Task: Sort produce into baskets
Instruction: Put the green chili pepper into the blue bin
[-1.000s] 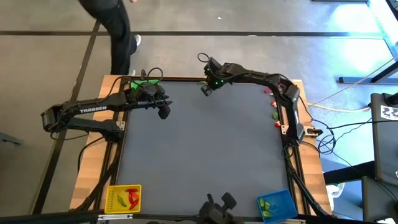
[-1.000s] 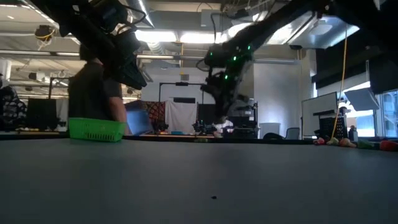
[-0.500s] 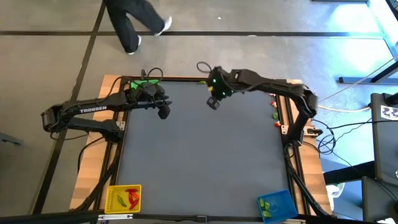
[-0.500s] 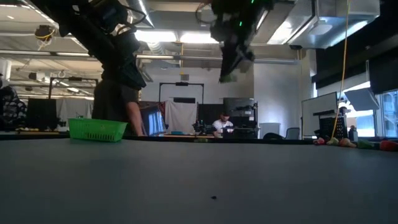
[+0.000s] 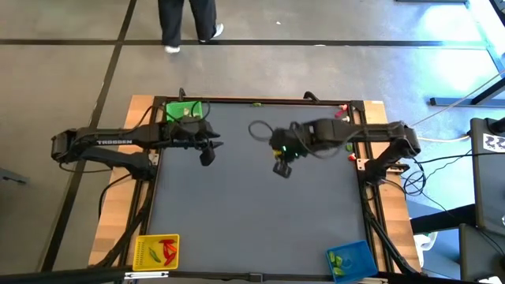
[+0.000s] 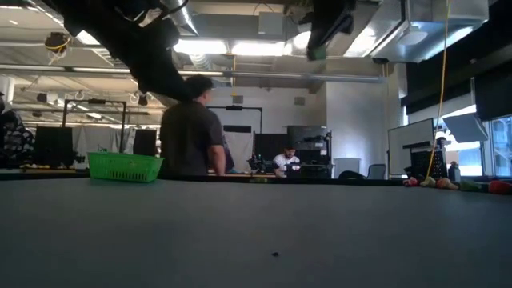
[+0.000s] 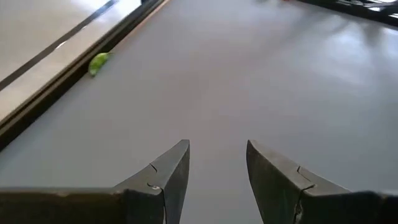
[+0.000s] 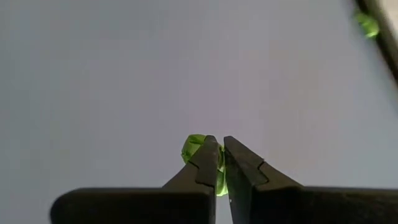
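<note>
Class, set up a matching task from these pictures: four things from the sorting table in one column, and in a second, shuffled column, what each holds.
Things:
1. right gripper
2. left gripper
3. yellow basket
4. blue basket

What it holds:
A. red pieces
B. nothing, fingers apart
C. green pieces
D. one green piece, pinched above the table

Pairs: 1-D, 2-B, 3-A, 4-C

Green basket sits at the far-left corner, yellow basket holds red bits, blue basket holds green ones, and one small green piece is pinched in the right claw.
</note>
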